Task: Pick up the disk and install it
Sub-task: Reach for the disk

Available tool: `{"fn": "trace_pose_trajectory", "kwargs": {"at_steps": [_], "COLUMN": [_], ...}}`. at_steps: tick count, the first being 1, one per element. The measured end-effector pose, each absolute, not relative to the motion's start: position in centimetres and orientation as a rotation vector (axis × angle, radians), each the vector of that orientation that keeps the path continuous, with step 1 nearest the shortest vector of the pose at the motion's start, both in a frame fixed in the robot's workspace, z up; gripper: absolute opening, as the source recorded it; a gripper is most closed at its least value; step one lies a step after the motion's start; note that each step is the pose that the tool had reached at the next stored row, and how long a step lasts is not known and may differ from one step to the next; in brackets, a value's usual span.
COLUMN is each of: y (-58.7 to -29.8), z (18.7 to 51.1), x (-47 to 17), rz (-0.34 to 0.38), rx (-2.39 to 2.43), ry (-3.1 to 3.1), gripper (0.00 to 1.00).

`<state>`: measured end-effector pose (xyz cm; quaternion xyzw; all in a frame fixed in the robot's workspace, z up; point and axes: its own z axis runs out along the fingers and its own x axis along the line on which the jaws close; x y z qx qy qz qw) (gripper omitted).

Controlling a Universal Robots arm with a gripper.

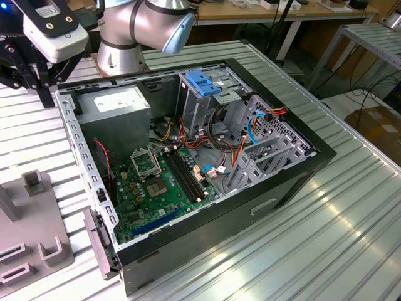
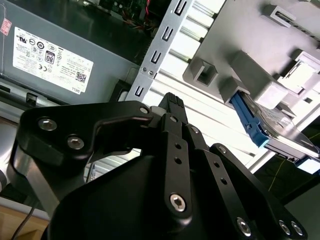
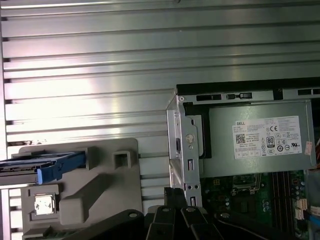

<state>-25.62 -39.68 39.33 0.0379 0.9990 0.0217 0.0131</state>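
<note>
The disk (image 3: 47, 164), a flat grey drive in a bright blue side-rail frame, stands on edge in a slot of a grey plastic holder (image 3: 95, 180) on the ribbed metal table. In the second wrist view the disk (image 2: 272, 127) juts out from that holder (image 2: 240, 65). My gripper (image 1: 45, 94) hangs at the exterior view's far left, above the table beside the open computer case (image 1: 294, 182). Its black fingers (image 2: 171, 102) are together, shut on nothing. The gripper (image 3: 176, 194) is over the case's corner, apart from the disk.
The case lies open with its motherboard (image 1: 163, 182), grey power supply (image 1: 119, 106) and loose coloured cables (image 1: 263, 119). A tall metal drive cage with a blue bracket (image 1: 203, 83) stands inside. The grey holder (image 1: 28, 232) sits at the exterior view's lower left.
</note>
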Motion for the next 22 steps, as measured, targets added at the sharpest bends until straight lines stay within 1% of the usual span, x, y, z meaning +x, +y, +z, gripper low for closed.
{"fn": "trace_pose_trajectory", "kwargs": {"at_steps": [22], "y": [-39.7], "z": [39.3], "x": [-28.0], "rz": [0.068], "rx": [0.118], "ry": [3.113], "gripper": [0.10]}}
